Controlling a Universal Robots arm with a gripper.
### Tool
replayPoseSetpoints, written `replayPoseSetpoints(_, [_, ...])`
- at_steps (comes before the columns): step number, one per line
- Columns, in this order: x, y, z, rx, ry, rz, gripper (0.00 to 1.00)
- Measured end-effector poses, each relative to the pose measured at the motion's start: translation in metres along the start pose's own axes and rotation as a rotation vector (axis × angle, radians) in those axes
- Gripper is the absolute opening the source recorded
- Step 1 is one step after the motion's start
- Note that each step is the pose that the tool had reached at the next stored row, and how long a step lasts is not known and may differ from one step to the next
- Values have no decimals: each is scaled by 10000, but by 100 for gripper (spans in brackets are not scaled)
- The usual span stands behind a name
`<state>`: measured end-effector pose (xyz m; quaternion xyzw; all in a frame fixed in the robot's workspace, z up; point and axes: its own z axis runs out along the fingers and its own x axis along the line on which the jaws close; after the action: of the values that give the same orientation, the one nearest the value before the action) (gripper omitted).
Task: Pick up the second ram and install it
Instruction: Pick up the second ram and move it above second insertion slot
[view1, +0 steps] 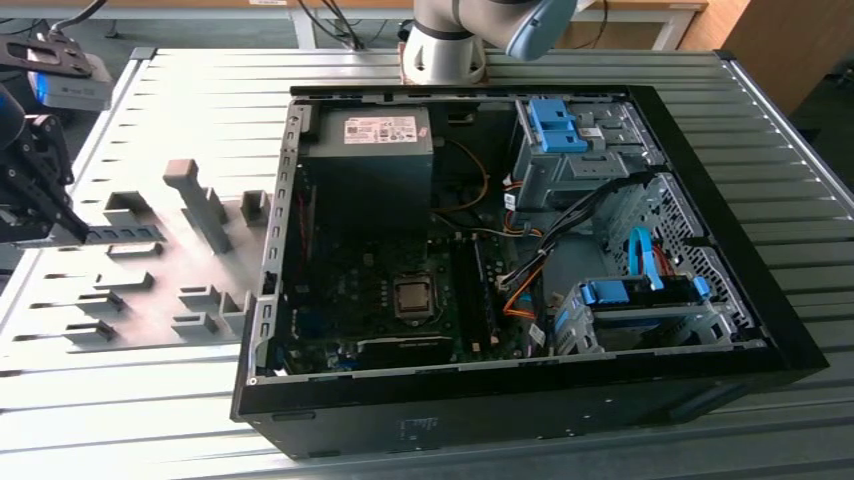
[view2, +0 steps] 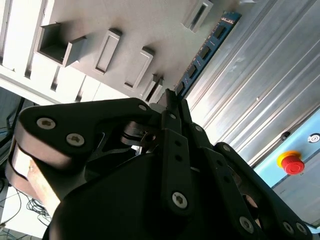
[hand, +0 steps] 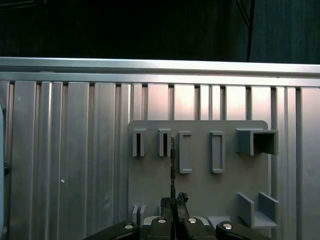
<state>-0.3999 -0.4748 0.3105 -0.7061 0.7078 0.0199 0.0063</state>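
While the two black fingers of the gripper (hand: 173, 204) press together, they clamp one end of the second ram (view2: 205, 50), a long, thin blue circuit-board stick with dark chips that juts out past the fingertips. It hangs over a flat grey plastic plate (hand: 200, 187) bearing raised slotted holder blocks (hand: 185, 152), on the ribbed metal table (hand: 75, 175). Beside the plate, toward the exterior view's right, lies the open black computer case (view1: 534, 425).
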Motion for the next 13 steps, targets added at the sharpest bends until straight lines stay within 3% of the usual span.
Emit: replayPoseSetpoints(13, [-7,3,-182,0,-1,0,14])
